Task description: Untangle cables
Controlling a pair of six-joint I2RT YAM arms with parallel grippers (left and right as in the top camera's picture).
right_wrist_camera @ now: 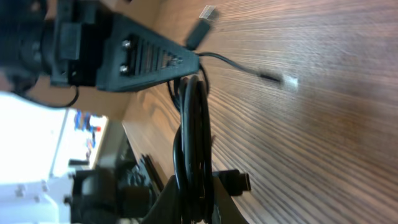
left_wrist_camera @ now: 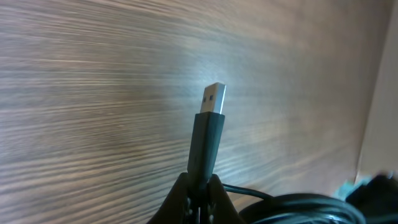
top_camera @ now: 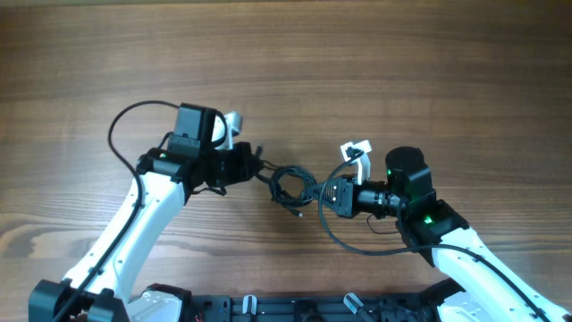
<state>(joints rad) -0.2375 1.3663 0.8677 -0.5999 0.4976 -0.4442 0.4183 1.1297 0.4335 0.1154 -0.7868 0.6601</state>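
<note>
The cables (top_camera: 288, 182) are a small coil of thin black cord at the table's middle, stretched between my two grippers. My left gripper (top_camera: 259, 168) is shut on one cord just behind its silver USB plug (left_wrist_camera: 213, 98), which sticks out past the fingertips (left_wrist_camera: 199, 190). The rest of the coil shows at the lower right of the left wrist view (left_wrist_camera: 298, 208). My right gripper (top_camera: 315, 190) is shut on the coil's loops (right_wrist_camera: 193, 137), which run upright through its jaws (right_wrist_camera: 200, 202). A black plug (right_wrist_camera: 239, 181) hangs beside them, and a small plug end (right_wrist_camera: 278, 78) hangs above the wood.
The table is brown wood (top_camera: 402, 63). Thicker black arm wires loop beside the left arm (top_camera: 121, 121) and under the right arm (top_camera: 349, 243). A black rail (top_camera: 268, 309) runs along the front edge. The left gripper's body (right_wrist_camera: 143, 53) fills the upper left of the right wrist view.
</note>
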